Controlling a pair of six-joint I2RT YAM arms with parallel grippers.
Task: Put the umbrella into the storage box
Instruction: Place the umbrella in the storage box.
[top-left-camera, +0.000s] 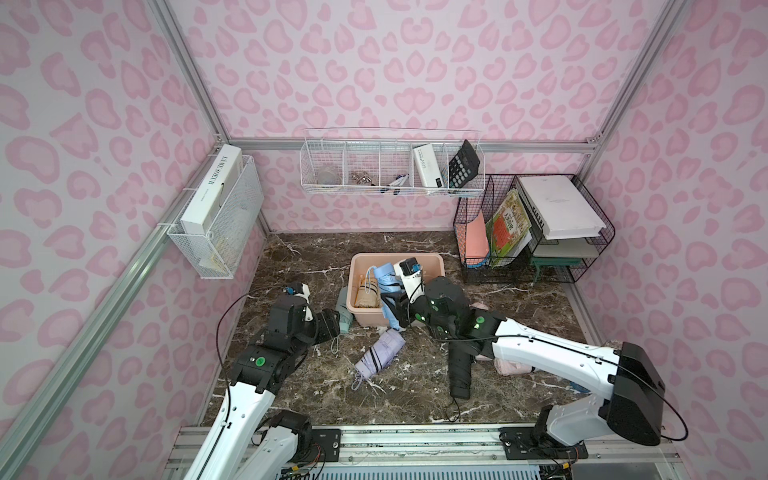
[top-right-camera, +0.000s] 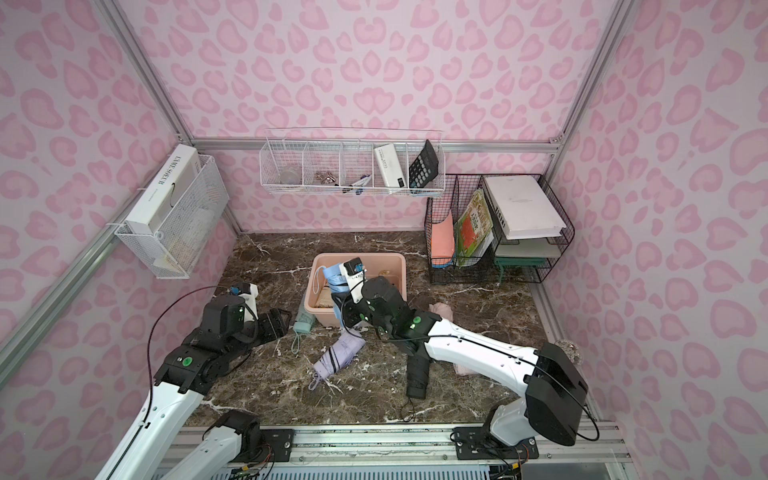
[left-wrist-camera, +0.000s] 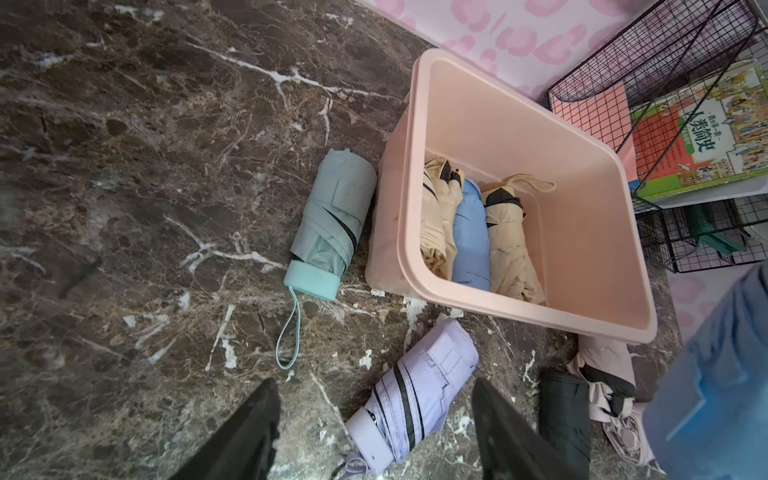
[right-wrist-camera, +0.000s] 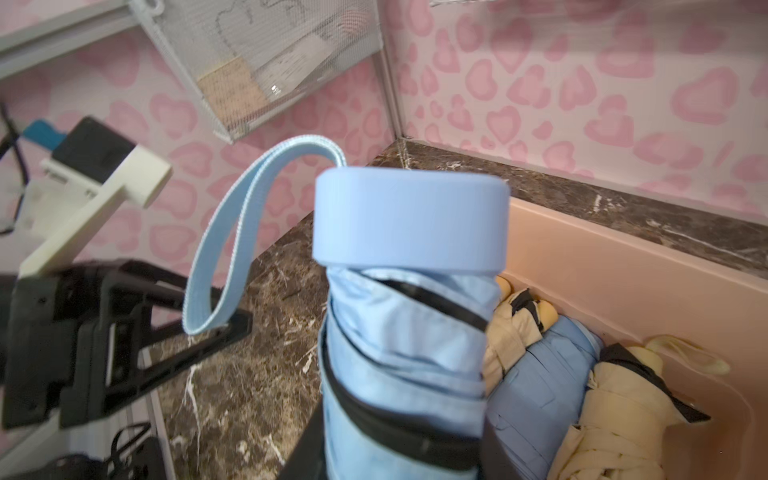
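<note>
The peach-pink storage box (top-left-camera: 397, 258) (top-right-camera: 359, 257) (left-wrist-camera: 528, 120) (right-wrist-camera: 623, 266) stands mid-table with two beige umbrellas (left-wrist-camera: 509, 245) and a blue one (left-wrist-camera: 471, 232) lying inside. My right gripper (top-left-camera: 395, 309) (top-right-camera: 344, 311) (right-wrist-camera: 399, 449) is shut on a light blue umbrella (top-left-camera: 384, 278) (top-right-camera: 334, 277) (right-wrist-camera: 407, 332), held upright and tilted over the box's near edge, handle cap and loop uppermost. My left gripper (top-left-camera: 332, 328) (top-right-camera: 278, 322) (left-wrist-camera: 372, 386) is open and holds nothing. It hovers over the table left of the box, by the mint umbrella (top-left-camera: 343, 309) (left-wrist-camera: 332, 216) and lilac umbrella (top-left-camera: 380, 353) (left-wrist-camera: 415, 395).
A black umbrella (top-left-camera: 459, 370) (left-wrist-camera: 565, 415) and a pale pink one (top-left-camera: 509, 365) (left-wrist-camera: 606, 365) lie under my right arm. A black wire file rack (top-left-camera: 536, 232) stands back right. White wire baskets hang on the back wall (top-left-camera: 390, 166) and left wall (top-left-camera: 216, 216).
</note>
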